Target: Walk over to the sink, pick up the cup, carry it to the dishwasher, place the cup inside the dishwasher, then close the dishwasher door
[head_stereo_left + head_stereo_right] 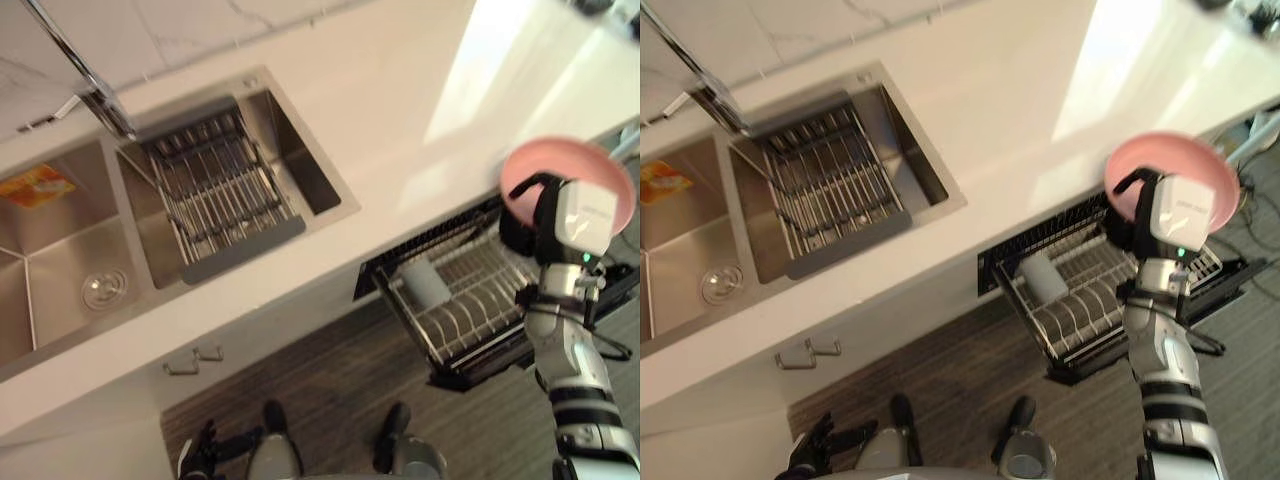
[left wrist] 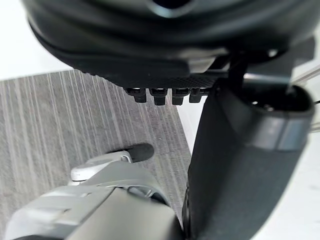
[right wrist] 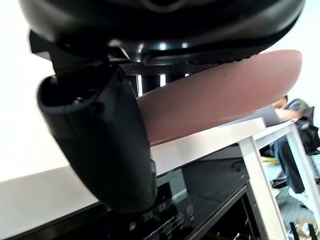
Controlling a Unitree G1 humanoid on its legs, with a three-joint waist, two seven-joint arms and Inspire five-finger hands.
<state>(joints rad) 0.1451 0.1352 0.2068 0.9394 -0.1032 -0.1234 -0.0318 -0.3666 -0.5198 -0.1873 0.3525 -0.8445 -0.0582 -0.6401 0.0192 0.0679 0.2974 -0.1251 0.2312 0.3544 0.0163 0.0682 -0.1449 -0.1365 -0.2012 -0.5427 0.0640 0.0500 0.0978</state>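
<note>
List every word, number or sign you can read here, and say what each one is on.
No text here is legible.
Orange label in the sink's left basin: print too blurred to read.
Dark control strip in the right wrist view: row of marks too small to read.
Pink dish held by the right hand: no print visible.

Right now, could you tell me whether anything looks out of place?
Yes: the right hand holds a pink plate, not a cup, over the pulled-out dishwasher rack, where a pale cup-like item already lies.
</note>
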